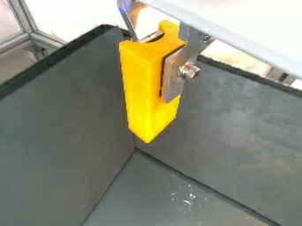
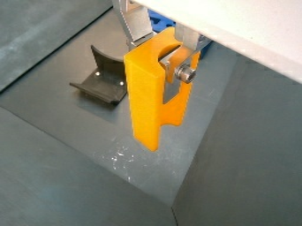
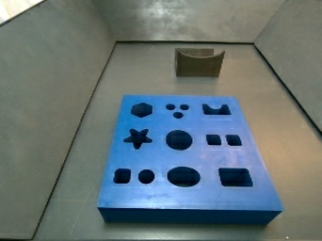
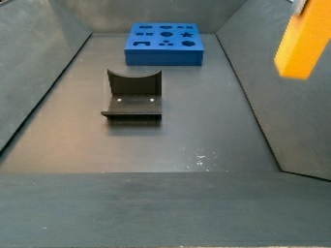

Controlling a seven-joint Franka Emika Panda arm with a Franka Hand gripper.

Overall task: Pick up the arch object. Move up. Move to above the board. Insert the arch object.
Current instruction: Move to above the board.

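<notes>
Board (image 3: 189, 151): large flat blue slab w/ dark cut-outs (hexagon, star, circles, squares, ovals, notched arch hole). Lies flat on the dark floor. Shown in full in a side view only; in a side view (image 4: 165, 45) it sits at the far end of the enclosure, well apart from the fingers. Neither wrist view shows it clearly.

Dark olive-grey block (image 4: 132, 97): curved scoop on top, resting on the floor, apart from the board. Seen in both side views (image 3: 199, 62) and in a wrist view (image 2: 101, 78), where it lies on the floor below and to one side of the fingers. Not touching any other item.

Arch object (image 1: 151, 84): bright orange-yellow block, narrow, upright, clear of the floor. Both wrist views show it clamped between the fingers at its upper part; its lower part hangs free below the pads. A wrist view (image 2: 157, 93) shows the arch notch on one edge. In a side view (image 4: 307, 41) the block appears, high at the frame edge, w/ only a bit of the gripper visible.

Gripper (image 1: 157, 55): closed narrow on the arch object, one silver finger (image 1: 177, 72) flat against its face. Gripper also in a wrist view (image 2: 165, 55), well above the floor.
</notes>
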